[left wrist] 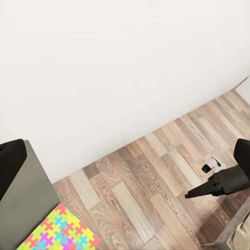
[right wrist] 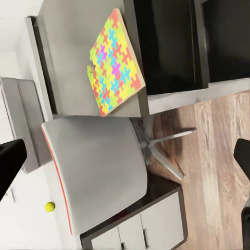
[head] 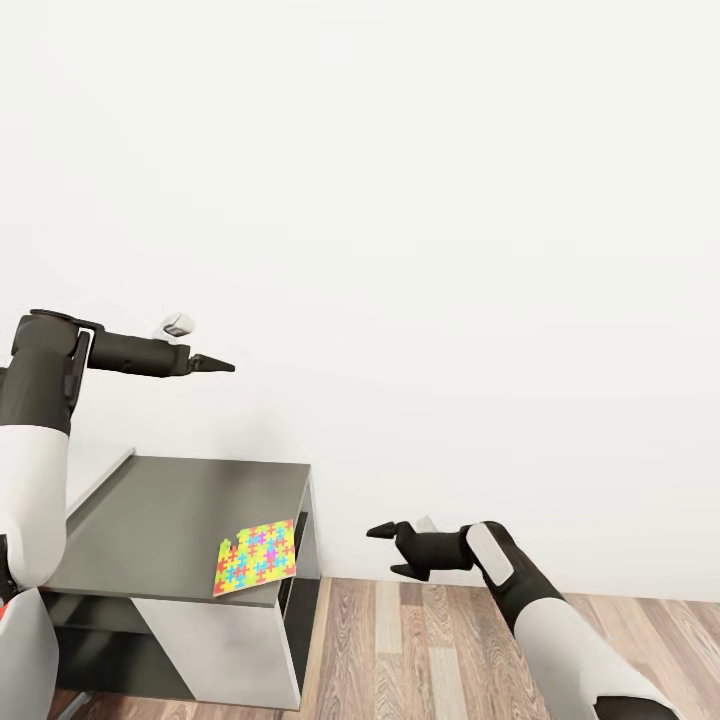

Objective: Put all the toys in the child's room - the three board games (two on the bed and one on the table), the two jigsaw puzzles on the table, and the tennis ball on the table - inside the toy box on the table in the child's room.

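**Robot faced a bare wall, one puzzle in sight on the side unit**

At the left of the head view, the left arm reached out level at about shoulder height, its left gripper [head: 215, 364] ending in a dark point over the dark grey side unit [head: 170, 520]. The fingers were wide open with nothing between them. Below it, the unit's flat top carried one jigsaw puzzle [head: 256, 556], a bright mat of red, yellow, green and blue pieces. It lay flat at the near right corner of the top, its lower edge just over the front lip. Under the top stood a pale end panel and dark shelf openings.

The white wall [head: 420, 220] took up most of the middle of the head view, meeting a wood-plank floor [head: 400, 650] at its foot.

To the right, the right arm hung low over the floor. The right gripper [head: 395, 550] pointed toward the unit, its two dark fingers parted and holding nothing, well apart from the puzzle.

The right wrist view showed the puzzle [right wrist: 114, 62] on the dark top, beside black shelf openings. Near it stood a grey swivel chair [right wrist: 94, 166] with a red-edged seat. The tennis ball [right wrist: 49, 207] sat on a pale surface beyond the chair.

The left wrist view caught a corner of the puzzle [left wrist: 57, 232] and the right gripper [left wrist: 205, 188] over the floor.
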`<state>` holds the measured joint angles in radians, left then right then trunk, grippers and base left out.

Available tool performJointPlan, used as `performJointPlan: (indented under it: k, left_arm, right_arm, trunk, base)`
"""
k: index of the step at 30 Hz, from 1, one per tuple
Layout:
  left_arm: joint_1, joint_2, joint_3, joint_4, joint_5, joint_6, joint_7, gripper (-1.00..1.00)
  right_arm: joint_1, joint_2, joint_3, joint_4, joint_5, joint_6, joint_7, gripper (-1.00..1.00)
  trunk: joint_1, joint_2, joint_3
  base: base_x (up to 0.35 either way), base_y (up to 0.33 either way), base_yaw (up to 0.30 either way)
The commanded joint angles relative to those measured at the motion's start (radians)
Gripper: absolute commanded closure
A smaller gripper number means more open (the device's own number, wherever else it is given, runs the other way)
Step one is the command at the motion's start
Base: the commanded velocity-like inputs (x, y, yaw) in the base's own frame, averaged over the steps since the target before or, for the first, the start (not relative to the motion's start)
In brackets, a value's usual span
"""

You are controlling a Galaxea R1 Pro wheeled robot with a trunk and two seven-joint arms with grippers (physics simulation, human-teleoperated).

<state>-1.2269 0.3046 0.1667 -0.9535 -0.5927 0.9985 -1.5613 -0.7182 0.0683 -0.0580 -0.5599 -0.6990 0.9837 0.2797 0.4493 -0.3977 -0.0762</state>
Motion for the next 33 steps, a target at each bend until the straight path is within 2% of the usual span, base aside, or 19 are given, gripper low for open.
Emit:
performJointPlan:
  k: [1,4,14,17,23,33]
  left_arm:
    - [-0.001,0.0,0.002,-0.001,-0.011,0.009,-0.009,-1.0]
    - [-0.001,0.0,0.002,0.0,-0.014,0.006,-0.009,-1.0]
    - [0.0,-0.001,0.001,0.001,-0.015,0.008,-0.009,-1.0]
    - [0.0,-0.001,0.001,0.001,-0.015,0.008,-0.009,-1.0]
    - [0.0,-0.001,0.0,0.001,-0.015,0.008,-0.009,-1.0]
    - [0.009,-0.001,0.0,0.001,-0.016,0.007,-0.009,-1.0]
  right_arm:
    - [-0.001,0.004,-0.006,-0.001,0.011,0.005,0.008,-1.0]
    - [-0.001,0.014,-0.005,-0.003,0.01,0.005,0.018,-1.0]
    - [0.0,0.022,0.0,-0.006,0.014,0.003,0.089,-1.0]
    - [0.0,0.022,0.0,-0.006,0.015,-0.005,0.092,-1.0]
    - [0.0,0.025,0.004,-0.006,0.017,-0.078,0.095,-1.0]
    - [0.007,0.025,0.005,-0.006,0.021,-0.1,0.095,-1.0]
  trunk:
    - [0.001,-0.002,-0.002]
    - [0.001,-0.002,-0.002]
    - [0.039,-0.072,-0.034]
    - [0.051,-0.093,-0.043]
    - [0.074,-0.135,-0.062]
    - [0.112,-0.205,-0.093]
  base:
    - [0.0,0.0,0.0]
    - [0.0,0.0,0.0]
    - [0.0,0.0,0.0]
    - [0.0,0.0,0.0]
    - [0.0,0.0,0.0]
    - [0.0,0.0,0.0]
